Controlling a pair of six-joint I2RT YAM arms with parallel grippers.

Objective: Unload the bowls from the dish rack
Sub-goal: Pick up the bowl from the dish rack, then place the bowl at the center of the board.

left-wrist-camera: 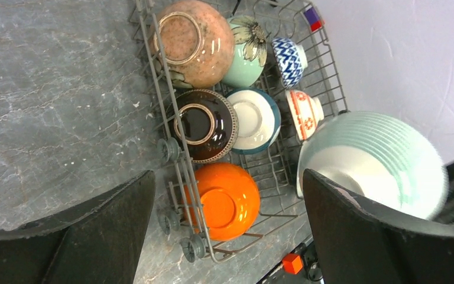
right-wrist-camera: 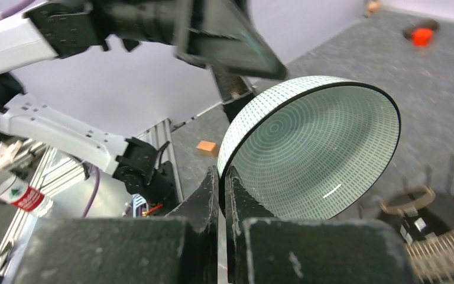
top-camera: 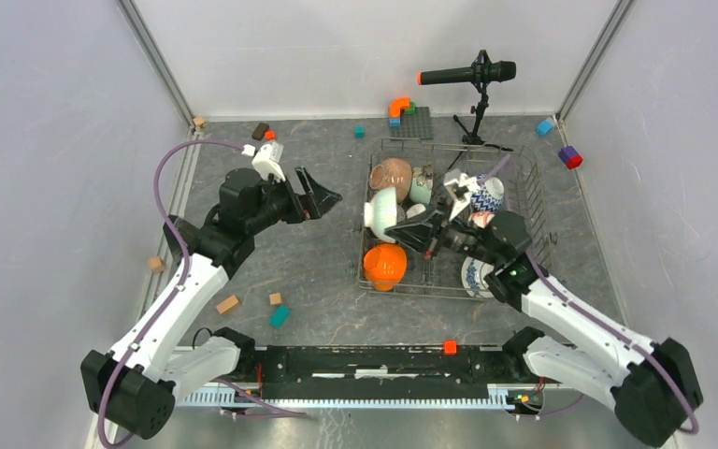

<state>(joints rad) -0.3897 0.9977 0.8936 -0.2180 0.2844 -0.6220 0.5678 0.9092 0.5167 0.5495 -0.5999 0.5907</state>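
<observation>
The bowls [left-wrist-camera: 245,53] are nearly all in the dish rack [top-camera: 535,204], which sits on the grey table [top-camera: 323,271] ahead of my right arm. One is in my grasp. My right gripper [right-wrist-camera: 223,186] is pressed together on the rim of the pale green ribbed bowl [right-wrist-camera: 313,151], pinching its dark edge between both fingers. I hold it tipped on its side, its hollow facing my right wrist. It hangs over the left side of the rack, between the speckled brown bowl [top-camera: 391,175] at the far end and the orange bowl [top-camera: 385,266] at the near corner. Whether it touches the wires I cannot tell.

Those two turn their foot rings toward my left wrist. Beside them in the rack rest a dark brown bowl [left-wrist-camera: 204,124] and a white bowl with a teal rim [left-wrist-camera: 254,118]. A blue zigzag bowl [left-wrist-camera: 289,59] and a red-patterned bowl [left-wrist-camera: 304,115] sit farther right.

My left gripper [top-camera: 323,199] is spread wide and holds nothing. It hovers over bare table just left of the rack, pointed toward the bowl I hold.
</observation>
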